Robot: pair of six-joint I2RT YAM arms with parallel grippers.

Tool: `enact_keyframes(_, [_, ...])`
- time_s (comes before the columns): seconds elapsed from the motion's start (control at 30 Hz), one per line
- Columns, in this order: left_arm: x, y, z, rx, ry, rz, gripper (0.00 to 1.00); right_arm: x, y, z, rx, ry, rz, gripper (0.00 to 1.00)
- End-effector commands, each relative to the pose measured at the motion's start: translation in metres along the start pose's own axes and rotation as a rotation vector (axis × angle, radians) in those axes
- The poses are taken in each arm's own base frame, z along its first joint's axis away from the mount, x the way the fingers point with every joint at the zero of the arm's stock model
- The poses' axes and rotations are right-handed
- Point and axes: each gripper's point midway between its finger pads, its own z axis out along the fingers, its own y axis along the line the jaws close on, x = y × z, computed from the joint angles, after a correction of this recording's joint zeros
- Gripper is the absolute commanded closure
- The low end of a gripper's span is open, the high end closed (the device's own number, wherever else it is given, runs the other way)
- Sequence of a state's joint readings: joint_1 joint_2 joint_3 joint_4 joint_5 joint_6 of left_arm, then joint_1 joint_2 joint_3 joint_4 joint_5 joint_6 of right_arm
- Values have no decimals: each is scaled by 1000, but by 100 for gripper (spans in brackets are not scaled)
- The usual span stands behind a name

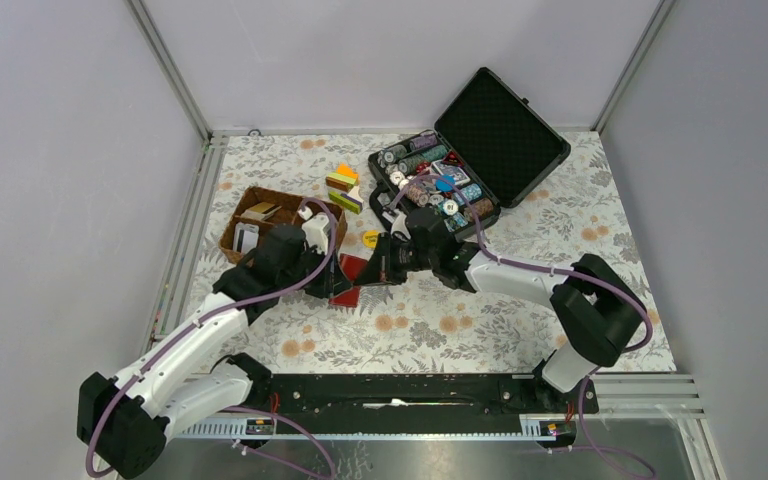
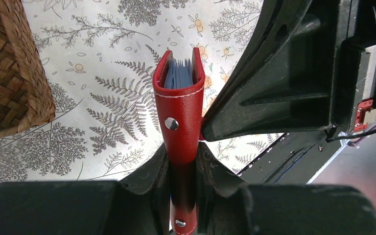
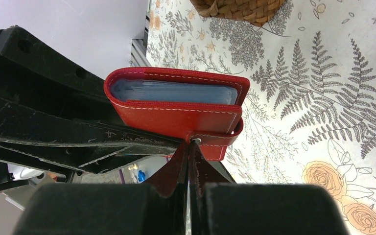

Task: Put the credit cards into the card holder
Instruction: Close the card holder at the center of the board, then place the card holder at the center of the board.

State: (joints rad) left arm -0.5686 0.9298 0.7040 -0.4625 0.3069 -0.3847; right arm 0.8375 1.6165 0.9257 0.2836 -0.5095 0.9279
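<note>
The flowered surface [image 1: 520, 300] carries everything. At its 1 o'clock stands the open black case [image 1: 500, 125], lid tipped back, its tray full of chips [image 1: 430, 175]. The wicker basket [image 1: 285, 196] sits at 10 o'clock of the centre. My two arms meet near the middle. My left gripper [image 1: 332, 275] comes in from 9 o'clock and is clamped across the wallet [image 1: 348, 280], one finger on each red cover, the studded spine facing my wrist camera. My right gripper [image 1: 378, 268] comes in from 3 o'clock, its fingers pressed together on the strap at the wallet's edge. The wallet is folded closed between us, with light blue pockets showing at its open end. Coloured blocks [image 1: 344, 188] lie at 12 o'clock of the wallet. The cards [image 1: 248, 238], whitish and tan, lie in the basket.
</note>
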Motion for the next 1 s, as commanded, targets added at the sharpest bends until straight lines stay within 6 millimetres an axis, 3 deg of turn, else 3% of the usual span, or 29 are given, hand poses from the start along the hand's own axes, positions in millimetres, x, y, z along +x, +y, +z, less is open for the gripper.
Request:
enact_keyframes(0.0, [-52,-134,-49,617,-185,163,100,-19,66,20,-194,-99,-100,100])
enact_keyframes(0.33, [-54,-140,-58,666,-210,164,100,-28,77,21,-209,-117,-106,100])
enact_keyframes(0.5, [-62,-103,-37,454,-213,95,100,-39,61,8,-50,-187,-151,100])
enact_keyframes(0.6, [-63,-79,-27,336,-197,54,100,-48,50,-16,60,-266,-191,77])
enact_keyframes(0.73, [-62,-66,-17,271,-177,38,100,-56,39,-54,181,-371,-254,50])
enact_keyframes(0.97, [-52,-50,6,199,-147,-89,99,-73,-2,-134,468,-542,-324,27])
